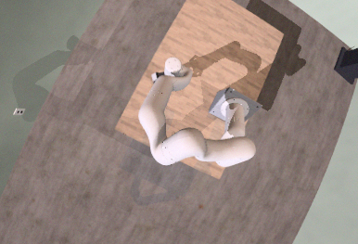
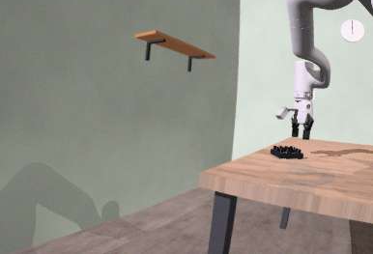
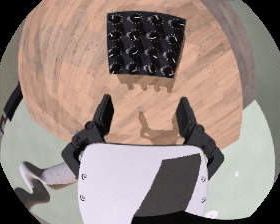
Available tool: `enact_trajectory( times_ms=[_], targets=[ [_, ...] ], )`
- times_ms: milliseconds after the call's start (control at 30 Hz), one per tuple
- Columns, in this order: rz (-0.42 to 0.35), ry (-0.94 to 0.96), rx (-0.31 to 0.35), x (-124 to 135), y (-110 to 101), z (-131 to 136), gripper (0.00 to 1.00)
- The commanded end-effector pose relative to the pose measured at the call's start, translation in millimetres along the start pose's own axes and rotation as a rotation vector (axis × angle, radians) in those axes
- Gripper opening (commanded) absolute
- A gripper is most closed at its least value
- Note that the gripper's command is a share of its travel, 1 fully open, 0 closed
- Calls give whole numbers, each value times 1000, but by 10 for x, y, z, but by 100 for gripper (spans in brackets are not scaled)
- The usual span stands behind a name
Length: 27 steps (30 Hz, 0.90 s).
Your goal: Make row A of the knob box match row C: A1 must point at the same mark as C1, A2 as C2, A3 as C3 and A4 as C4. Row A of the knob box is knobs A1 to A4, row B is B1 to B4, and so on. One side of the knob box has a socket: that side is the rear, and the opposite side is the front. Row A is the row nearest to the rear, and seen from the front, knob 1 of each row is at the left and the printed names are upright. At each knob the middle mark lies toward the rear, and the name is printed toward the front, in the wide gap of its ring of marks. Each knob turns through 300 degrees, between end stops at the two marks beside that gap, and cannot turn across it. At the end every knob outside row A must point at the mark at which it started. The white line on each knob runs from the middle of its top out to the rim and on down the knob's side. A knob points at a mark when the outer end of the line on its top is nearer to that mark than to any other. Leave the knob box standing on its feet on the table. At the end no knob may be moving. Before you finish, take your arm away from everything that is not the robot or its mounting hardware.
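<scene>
The black knob box (image 2: pixel 286 155) (image 3: pixel 142 44) stands on the wooden table. In the wrist view it lies at the top centre, with four rows of four black knobs with white lines at differing angles. The lines are too small there to read against the marks. No socket or printed name is legible, so I cannot tell which row is A. The arm hides the box in the top view. My gripper (image 2: pixel 301 137) (image 3: pixel 145 103) is open and empty. It hangs above the table, off to one side of the box, touching nothing.
The table (image 1: pixel 209 26) (image 2: pixel 242 181) (image 3: pixel 66 75) carries the arm's base plate (image 1: pixel 218 104). Shadows of the arm and gripper fall on the table. A wall shelf (image 2: pixel 176 43) and a round clock (image 2: pixel 352 31) are in the background.
</scene>
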State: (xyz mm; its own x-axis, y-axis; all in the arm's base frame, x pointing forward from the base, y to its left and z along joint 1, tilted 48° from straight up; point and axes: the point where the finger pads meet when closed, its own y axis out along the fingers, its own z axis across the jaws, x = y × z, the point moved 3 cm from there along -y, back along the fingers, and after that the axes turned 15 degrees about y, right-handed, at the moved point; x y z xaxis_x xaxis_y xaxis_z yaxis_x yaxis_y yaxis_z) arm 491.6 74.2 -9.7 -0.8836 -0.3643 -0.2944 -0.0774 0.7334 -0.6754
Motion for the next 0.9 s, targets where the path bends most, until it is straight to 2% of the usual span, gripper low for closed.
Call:
enact_trajectory(
  times_ms=[0,867],
  targets=[
    [5,-157,1,-87,-24,25,100],
    [6,-794,3,-423,-100,101,100]
  ],
)
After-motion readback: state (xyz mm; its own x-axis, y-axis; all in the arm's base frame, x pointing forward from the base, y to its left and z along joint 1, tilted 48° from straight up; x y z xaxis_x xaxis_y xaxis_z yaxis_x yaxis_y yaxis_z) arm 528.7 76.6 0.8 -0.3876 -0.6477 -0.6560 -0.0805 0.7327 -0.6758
